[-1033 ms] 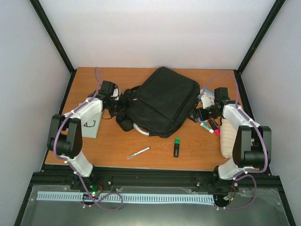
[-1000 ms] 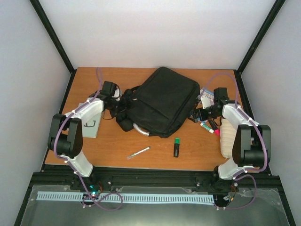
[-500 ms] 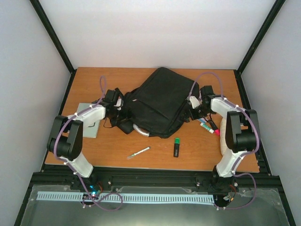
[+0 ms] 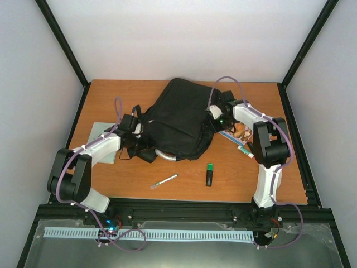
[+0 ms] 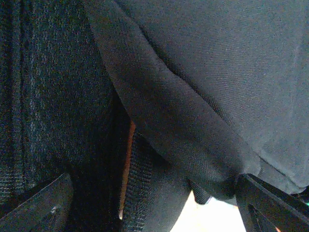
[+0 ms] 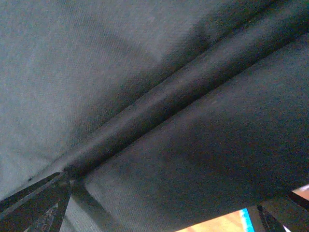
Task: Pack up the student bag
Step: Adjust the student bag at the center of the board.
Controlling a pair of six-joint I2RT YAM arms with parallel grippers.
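Wood-brown surface (image 4: 184,192) nearest my bases carries a silver pen (image 4: 164,181) and a green marker (image 4: 210,175), both lying loose. A little further, a grey sheet (image 4: 100,146) lies at my left and a picture booklet (image 4: 239,132) at my right, also outside the bag. So I judge the packing is hardly begun: I see nothing inside and no open pocket. Between them the student bag (image 4: 181,120), black fabric, lies flat near the middle of the surface. My left end effector (image 4: 139,139) is at its strap side and my right end effector (image 4: 212,123) is at the opposite edge. Both have fingers spread wide, with fabric between them but not pinched. Compared with one second ago, my right arm has come inward against the bag, and the bag has shifted slightly towards my left.
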